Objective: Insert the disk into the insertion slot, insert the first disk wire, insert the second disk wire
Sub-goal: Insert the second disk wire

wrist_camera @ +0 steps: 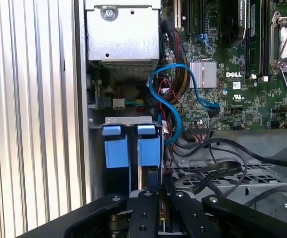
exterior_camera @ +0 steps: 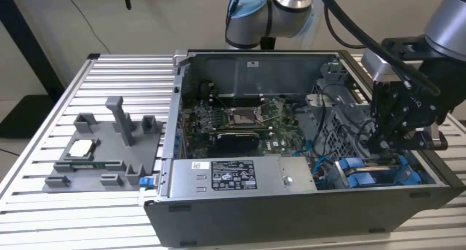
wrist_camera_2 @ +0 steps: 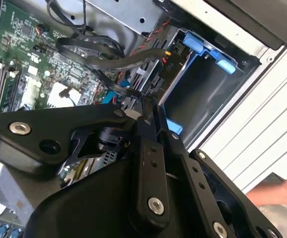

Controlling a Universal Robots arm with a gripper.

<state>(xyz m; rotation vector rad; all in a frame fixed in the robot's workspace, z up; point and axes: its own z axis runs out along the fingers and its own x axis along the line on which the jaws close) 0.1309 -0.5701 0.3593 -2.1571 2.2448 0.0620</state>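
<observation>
My gripper [exterior_camera: 387, 147] reaches down into the open computer case at the exterior view's right, right above the insertion slot [exterior_camera: 375, 174] with its bright blue rails. In the first wrist view the gripper [wrist_camera: 160, 192] stands beside two blue tabs of the slot [wrist_camera: 132, 148]. A thin grey edge [wrist_camera: 143, 178] between the rails may be the disk; the rest is hidden. A black disk wire [wrist_camera_2: 96, 55] runs across the board and ends at the gripper [wrist_camera_2: 144, 103], whose jaws sit close together on its end. An empty blue-railed bay [wrist_camera_2: 202, 87] lies beside it.
A silver power-supply box [exterior_camera: 233, 176] fills the case's front. The green motherboard [exterior_camera: 240, 121] lies behind it, with blue cables [wrist_camera: 175, 94] and black ones looping near the bays. A grey fixture [exterior_camera: 102, 149] stands on the slatted table [exterior_camera: 43, 206]. A person's hand [wrist_camera_2: 282, 191] shows outside the case.
</observation>
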